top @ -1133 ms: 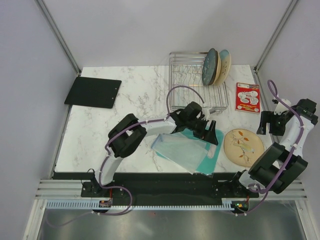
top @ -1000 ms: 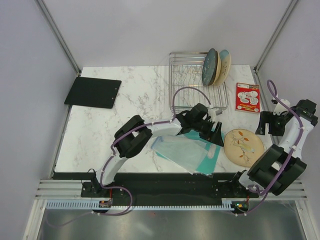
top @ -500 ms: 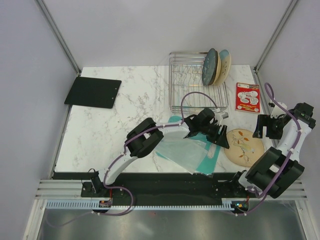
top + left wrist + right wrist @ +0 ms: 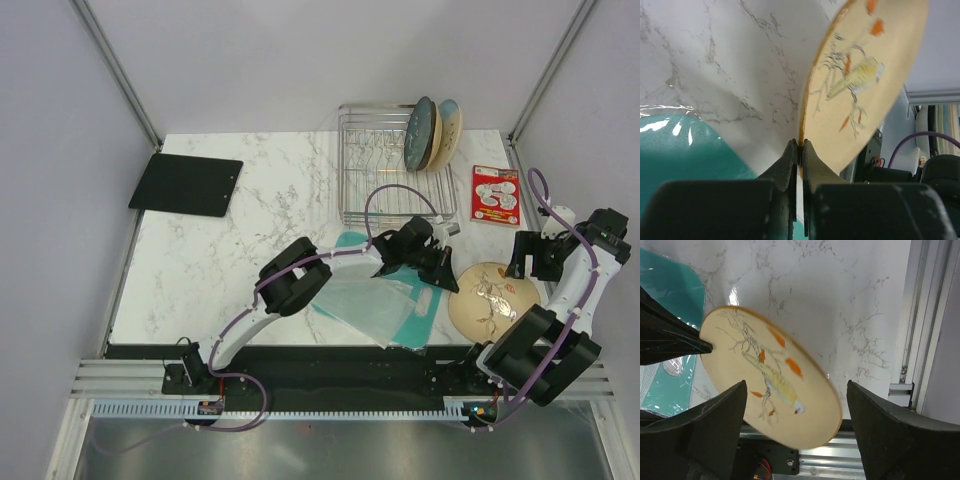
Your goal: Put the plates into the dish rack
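L wrist view: left gripper [image 4: 800,150] has jaws pinched tight on the rim of a tan plate [image 4: 865,85]. Plate is lifted and tilted steeply, face w/ yellow sprig and orange leaves showing to the right. White marble tabletop [image 4: 715,60] behind. Teal cutting board [image 4: 680,150] at lower left, glare on it. Purple cable [image 4: 912,142] and black hardware far right, blurry.

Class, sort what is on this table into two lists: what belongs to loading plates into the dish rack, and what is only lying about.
Belongs to the job: tan plate in the left jaws; dish rack; dark plate and cream-and-blue plate standing in it.
Lying about: teal cutting board; black mat; red-and-white card.
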Controlling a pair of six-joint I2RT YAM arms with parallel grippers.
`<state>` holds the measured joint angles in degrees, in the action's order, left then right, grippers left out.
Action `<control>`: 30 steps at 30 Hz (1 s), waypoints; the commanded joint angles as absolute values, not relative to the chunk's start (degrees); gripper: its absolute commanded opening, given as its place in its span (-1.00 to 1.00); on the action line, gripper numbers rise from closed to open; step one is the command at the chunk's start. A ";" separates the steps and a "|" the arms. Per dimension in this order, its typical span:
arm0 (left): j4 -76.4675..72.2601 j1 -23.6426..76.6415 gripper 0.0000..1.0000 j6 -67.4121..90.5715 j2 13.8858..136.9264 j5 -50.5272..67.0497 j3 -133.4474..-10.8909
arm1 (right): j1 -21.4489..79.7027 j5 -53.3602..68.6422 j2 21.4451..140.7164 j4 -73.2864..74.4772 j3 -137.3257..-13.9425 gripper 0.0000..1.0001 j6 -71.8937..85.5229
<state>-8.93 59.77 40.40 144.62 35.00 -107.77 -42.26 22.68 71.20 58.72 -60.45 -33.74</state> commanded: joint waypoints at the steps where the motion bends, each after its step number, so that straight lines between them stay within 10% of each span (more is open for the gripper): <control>1: -10.90 60.30 -0.95 38.94 142.22 37.70 -108.20 | -42.63 24.78 69.52 58.27 -60.99 0.74 -32.87; 17: -2.82 48.87 -0.95 26.38 115.14 41.39 -97.37 | -42.72 52.09 81.20 59.85 -83.22 0.74 -29.79; 30: 2.28 47.46 -0.95 21.97 109.16 44.04 -100.28 | -25.25 60.82 87.89 83.67 -90.70 0.81 -59.41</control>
